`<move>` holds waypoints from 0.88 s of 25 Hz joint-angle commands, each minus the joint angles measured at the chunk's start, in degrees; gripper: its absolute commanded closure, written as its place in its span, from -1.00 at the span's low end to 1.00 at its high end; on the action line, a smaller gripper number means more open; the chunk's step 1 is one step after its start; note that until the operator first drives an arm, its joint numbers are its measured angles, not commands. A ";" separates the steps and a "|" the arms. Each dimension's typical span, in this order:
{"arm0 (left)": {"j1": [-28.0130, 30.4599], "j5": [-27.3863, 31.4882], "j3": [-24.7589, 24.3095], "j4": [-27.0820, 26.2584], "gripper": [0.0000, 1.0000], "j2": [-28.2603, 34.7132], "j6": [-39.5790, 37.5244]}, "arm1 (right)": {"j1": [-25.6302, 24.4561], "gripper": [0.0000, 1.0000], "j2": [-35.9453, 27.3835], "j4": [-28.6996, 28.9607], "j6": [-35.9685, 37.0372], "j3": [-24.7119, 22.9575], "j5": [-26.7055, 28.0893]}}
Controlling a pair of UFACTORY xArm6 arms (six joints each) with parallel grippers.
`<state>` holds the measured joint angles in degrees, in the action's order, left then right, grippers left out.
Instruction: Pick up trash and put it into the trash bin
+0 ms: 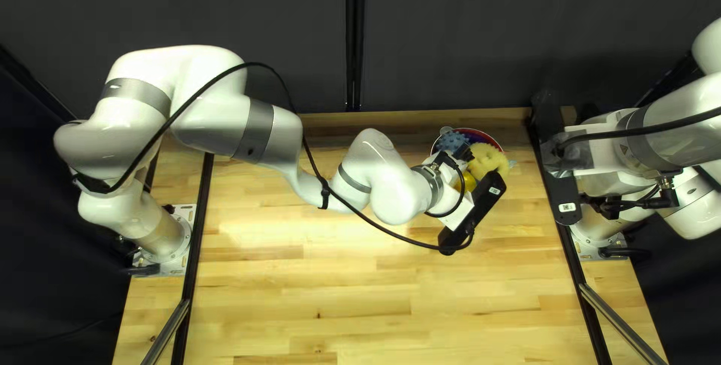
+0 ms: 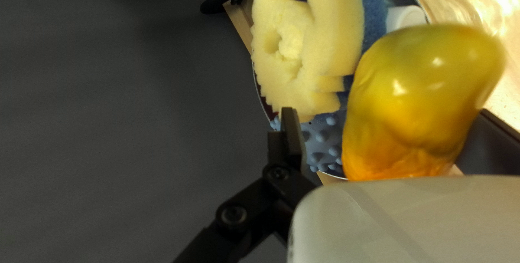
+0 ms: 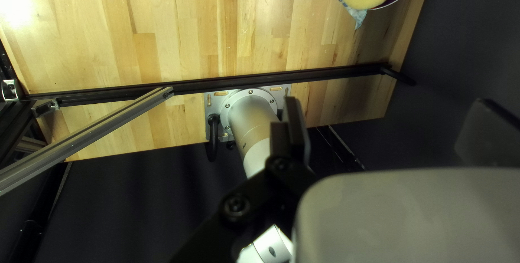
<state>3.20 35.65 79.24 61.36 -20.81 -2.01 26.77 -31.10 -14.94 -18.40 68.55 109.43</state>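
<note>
While the wide bench of pale wooden strips (image 1: 338,282) spreads out below it, the glossy white left arm (image 1: 270,132) reaches far across, bringing the left end effector (image 1: 464,153) over a round, red-lined bin (image 1: 493,140). The right end effector (image 1: 559,156) is well apart from that bin, near the black rail (image 3: 227,81); its fingers stand apart, released. Ahead of the left end effector lies a thick, curled, pale yellow foam piece (image 2: 338,25) in the bin. The glossy yellow-orange, pepper-like item (image 2: 417,100) sits between the left fingers (I can't tell what supports it), yet the grip is released, with a gap beside one finger. Just beside that finger is a knobbly blue piece (image 2: 325,138); farther ahead, a small white cylinder (image 2: 405,18).
</note>
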 commanded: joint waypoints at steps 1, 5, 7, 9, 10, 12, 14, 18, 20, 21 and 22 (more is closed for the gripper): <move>-0.98 -1.01 -1.17 0.10 -1.00 1.21 0.14 | 0.00 -1.00 0.00 0.00 0.00 0.00 0.00; -2.10 -2.33 -2.40 0.54 -1.00 2.35 0.19 | 0.00 -1.00 0.00 0.00 0.00 0.00 0.00; -2.76 -3.28 -2.69 0.52 -1.00 2.55 0.40 | 0.00 -1.00 0.00 0.00 0.00 0.00 0.00; -3.25 -3.81 -2.49 0.31 -1.00 2.51 0.88 | 0.00 -1.00 0.00 0.00 0.00 0.00 0.00; -3.40 -3.96 -2.44 0.27 -1.00 2.51 1.02 | 0.00 -1.00 0.00 0.00 0.00 0.00 0.00; -3.70 -4.37 -2.40 0.24 -1.00 2.55 1.24 | 0.00 -1.00 0.00 0.00 0.00 0.00 0.00; -3.86 -4.75 -2.91 0.43 -1.00 2.89 1.08 | 0.00 -1.00 0.00 0.00 0.00 0.00 0.00; -4.26 -5.56 -3.47 0.50 -1.00 2.93 0.76 | 0.00 -1.00 0.00 0.00 0.00 0.00 0.00; -4.36 -5.77 -3.65 0.34 -1.00 3.07 0.82 | 0.00 -1.00 0.00 0.00 0.00 0.00 0.00; -4.38 -5.89 -3.74 0.18 -1.00 3.14 0.87 | 0.00 -1.00 0.00 0.00 0.00 0.00 0.00; -4.39 -5.93 -3.77 0.13 -1.00 3.16 0.86 | 0.00 -1.00 0.00 0.00 0.00 0.00 0.00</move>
<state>-1.15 29.88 75.58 61.65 -17.72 -1.19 26.77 -31.10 -14.94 -18.40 68.55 109.43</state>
